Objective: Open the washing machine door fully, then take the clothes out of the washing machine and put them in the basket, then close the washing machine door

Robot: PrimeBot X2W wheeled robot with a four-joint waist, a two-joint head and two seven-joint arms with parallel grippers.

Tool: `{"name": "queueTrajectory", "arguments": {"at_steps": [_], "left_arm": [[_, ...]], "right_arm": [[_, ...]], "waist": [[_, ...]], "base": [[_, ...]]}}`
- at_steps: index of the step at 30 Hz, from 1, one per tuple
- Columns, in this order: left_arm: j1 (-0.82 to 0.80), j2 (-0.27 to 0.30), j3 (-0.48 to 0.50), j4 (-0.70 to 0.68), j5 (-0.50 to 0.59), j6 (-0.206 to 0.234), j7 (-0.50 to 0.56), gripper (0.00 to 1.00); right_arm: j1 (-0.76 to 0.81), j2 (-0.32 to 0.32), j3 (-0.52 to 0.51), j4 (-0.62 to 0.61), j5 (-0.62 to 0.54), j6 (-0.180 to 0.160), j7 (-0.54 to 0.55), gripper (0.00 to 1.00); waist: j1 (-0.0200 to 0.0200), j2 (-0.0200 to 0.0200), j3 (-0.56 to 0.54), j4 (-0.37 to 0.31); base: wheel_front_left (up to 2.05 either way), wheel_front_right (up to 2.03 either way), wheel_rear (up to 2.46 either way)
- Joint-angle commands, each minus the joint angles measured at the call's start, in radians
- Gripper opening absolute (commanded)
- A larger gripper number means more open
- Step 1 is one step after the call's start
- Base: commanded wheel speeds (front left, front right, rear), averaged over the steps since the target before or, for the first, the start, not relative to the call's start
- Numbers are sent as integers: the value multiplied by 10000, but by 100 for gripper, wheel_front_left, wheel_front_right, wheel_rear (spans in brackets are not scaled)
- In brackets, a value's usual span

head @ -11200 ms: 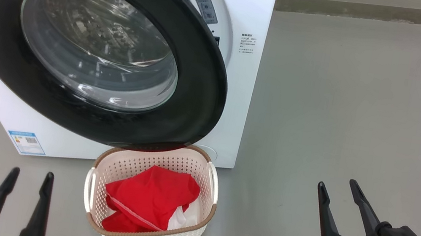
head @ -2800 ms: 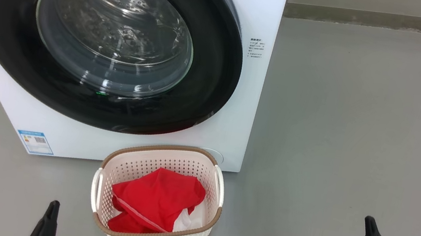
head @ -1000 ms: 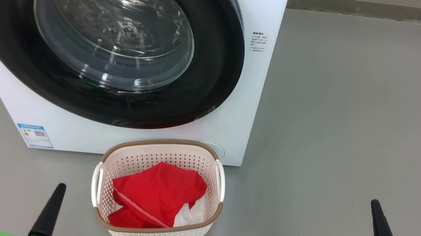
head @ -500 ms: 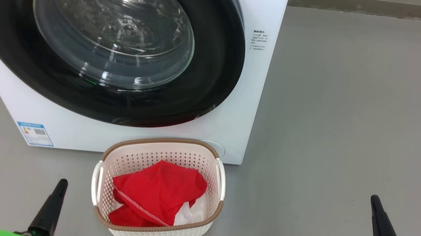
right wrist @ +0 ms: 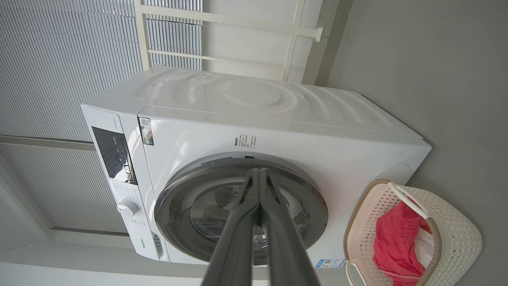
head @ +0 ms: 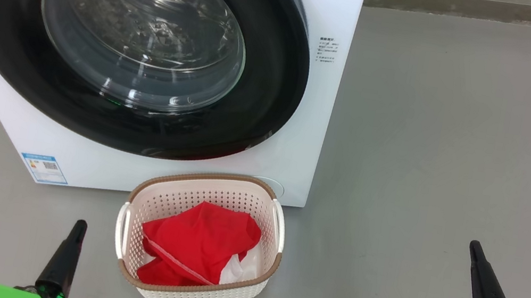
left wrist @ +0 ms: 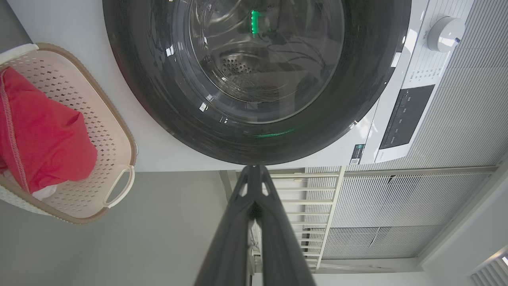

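The white washing machine stands at the upper left with its round black-rimmed door slightly ajar. Through the glass I see the steel drum. On the floor in front sits the cream basket holding the red clothes with a white patch. My left gripper is shut at the lower left, left of the basket, holding nothing. My right gripper is shut at the lower right, well away from the basket. The wrist views show the shut left gripper and shut right gripper pointing at the door.
Grey floor stretches open to the right of the machine. A low kerb runs along the back. A white railing and ribbed wall stand behind the machine.
The door, ajar eleven seconds ago, is now nearly shut but still slightly ajar. Over the last second both grippers have barely moved in the head view; basket and clothes are unmoved.
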Motion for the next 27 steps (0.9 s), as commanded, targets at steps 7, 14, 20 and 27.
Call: {"name": "queueTrajectory", "arguments": {"at_steps": [7, 14, 20, 27], "left_arm": [[-393, 160, 344, -204, -68, -71, 46, 0], [-392, 160, 343, -205, -69, -71, 46, 0], [-392, 160, 343, -205, -69, -71, 45, 0], [-392, 160, 343, -205, -69, -71, 45, 0]], "right_arm": [[-420, -147, 150, -255, 52, 6, 62, 0], [-420, -147, 151, -255, 53, 6, 61, 0], [-420, -147, 151, -255, 53, 6, 61, 0], [-420, -147, 152, -255, 53, 6, 61, 0]], "waist": [[0, 0, 0, 0], [0, 0, 0, 0], [0, 0, 0, 0], [0, 0, 0, 0]], "base": [[0, 0, 0], [0, 0, 0], [0, 0, 0], [0, 0, 0]]}}
